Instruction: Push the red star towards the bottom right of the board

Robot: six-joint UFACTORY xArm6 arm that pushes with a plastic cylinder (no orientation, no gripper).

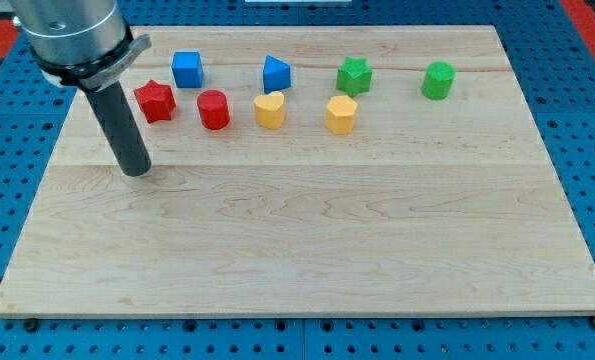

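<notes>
Camera view: no legible writing.

The blocks lie in a loose row at the far side of the board (307, 250). From left: star (155, 101), cube (187, 69) behind it, cylinder (213, 110), then the others. My tip (137, 171) stands near the star, slightly left of it.

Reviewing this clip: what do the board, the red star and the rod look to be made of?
Board: pale wood, matte, with visible grain and plank seams. Red star: uniform saturated colour and soft edges, likely painted wood or plastic; cannot tell which. Rod ending in my tip: dark, smooth, slightly glossy, probably metal or plastic, standing below and left of the star, apart from it.
</notes>
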